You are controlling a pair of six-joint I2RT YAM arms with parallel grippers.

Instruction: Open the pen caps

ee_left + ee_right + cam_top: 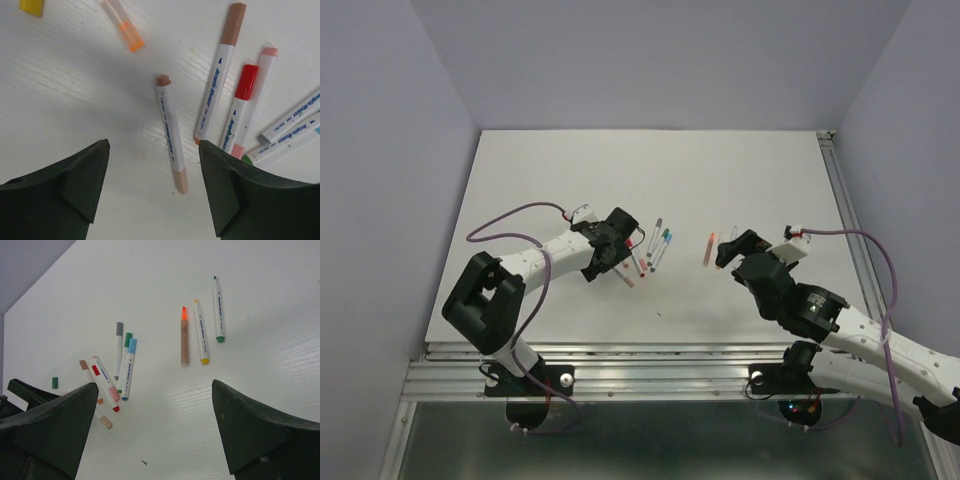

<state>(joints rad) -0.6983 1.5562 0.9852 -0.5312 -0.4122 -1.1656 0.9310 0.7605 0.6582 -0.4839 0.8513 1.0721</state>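
- left gripper (pixel 152 150) gapes open, empty, straddling a tan pen (pixel 170 140) lying on the table (pixel 65 90)
- capped pens (pixel 235 115) clustered just beside it, with an orange cap (pixel 131 40) lying loose
- three uncapped pens (pixel 200 332) farther right
- right gripper (pixel 154 385) spread wide, empty

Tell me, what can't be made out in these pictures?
- Left wrist view: the yellow piece is cut off by the top edge, so it could be a cap or a pen.
- Left wrist view: the red-capped pen's lower end is hidden behind a finger of the left gripper.
- Top view: the pens are too small to tell capped from uncapped.
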